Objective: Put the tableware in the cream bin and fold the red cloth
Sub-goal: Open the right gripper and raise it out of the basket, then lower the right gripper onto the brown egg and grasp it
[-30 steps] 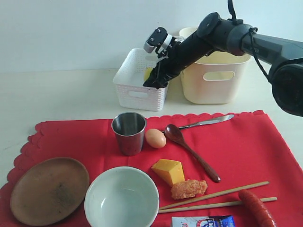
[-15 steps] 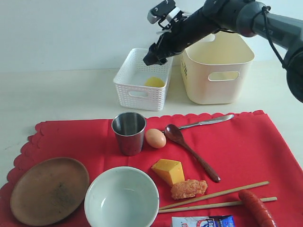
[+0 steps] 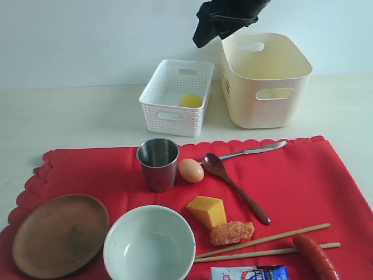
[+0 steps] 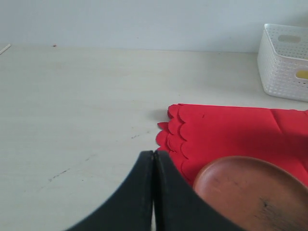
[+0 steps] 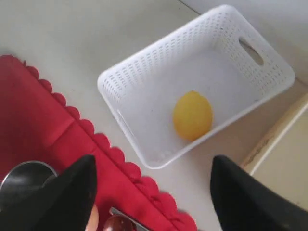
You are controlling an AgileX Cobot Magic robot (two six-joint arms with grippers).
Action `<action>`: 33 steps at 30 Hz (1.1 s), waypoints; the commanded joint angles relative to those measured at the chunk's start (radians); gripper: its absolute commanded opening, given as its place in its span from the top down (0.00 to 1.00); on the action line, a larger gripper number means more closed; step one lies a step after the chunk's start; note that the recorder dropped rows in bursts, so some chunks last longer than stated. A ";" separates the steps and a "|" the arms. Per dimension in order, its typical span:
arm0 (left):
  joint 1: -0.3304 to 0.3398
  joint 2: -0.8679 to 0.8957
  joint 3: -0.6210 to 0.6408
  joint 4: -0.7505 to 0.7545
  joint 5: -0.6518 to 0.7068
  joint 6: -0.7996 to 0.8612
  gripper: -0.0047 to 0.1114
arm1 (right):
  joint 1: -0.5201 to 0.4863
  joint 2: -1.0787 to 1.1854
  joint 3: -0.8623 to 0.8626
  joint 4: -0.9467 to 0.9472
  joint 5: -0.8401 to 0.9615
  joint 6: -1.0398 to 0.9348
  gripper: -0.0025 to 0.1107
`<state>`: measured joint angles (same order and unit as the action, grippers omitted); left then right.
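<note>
Red cloth [image 3: 326,175] lies spread flat and unfolded, with every piece of tableware on it: cup [image 3: 158,163], plate [image 3: 60,234], bowl [image 3: 149,245], spoon [image 3: 236,186], knife [image 3: 250,151] and chopsticks [image 3: 274,238]. The cream bin [image 3: 265,108] behind the cloth looks empty, though its floor is partly hidden. By my reading, only the lemon is done, set in the white basket. The right gripper [image 5: 153,169] hangs high near the bin, jaws wide apart, holding nothing. The left gripper [image 4: 154,159] hovers beside the plate, jaws pressed together, empty.

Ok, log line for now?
right gripper open, above white basket; left gripper shut, beside plate; lemon in basket; cup, bowl on red cloth
</note>
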<state>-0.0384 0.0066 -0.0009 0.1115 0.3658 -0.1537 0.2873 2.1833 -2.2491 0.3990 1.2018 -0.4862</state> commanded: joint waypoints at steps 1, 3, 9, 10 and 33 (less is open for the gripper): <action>0.004 -0.007 0.001 0.001 -0.010 -0.004 0.96 | -0.001 -0.076 0.070 -0.059 0.019 0.110 0.41; 0.004 -0.007 0.001 0.001 -0.010 -0.004 0.96 | -0.001 -0.111 0.136 -0.044 0.019 0.095 0.41; 0.004 -0.007 0.001 0.001 -0.010 -0.004 0.96 | -0.001 -0.230 0.388 -0.020 0.019 0.007 0.41; 0.004 -0.007 0.001 0.001 -0.010 -0.004 0.96 | -0.001 -0.253 0.438 -0.004 -0.007 -0.024 0.41; 0.004 -0.007 0.001 0.001 -0.010 -0.004 0.96 | 0.118 -0.143 0.838 0.276 -0.332 -0.832 0.41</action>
<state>-0.0384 0.0066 -0.0009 0.1115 0.3658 -0.1537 0.3826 2.0045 -1.4122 0.7044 0.9465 -1.3228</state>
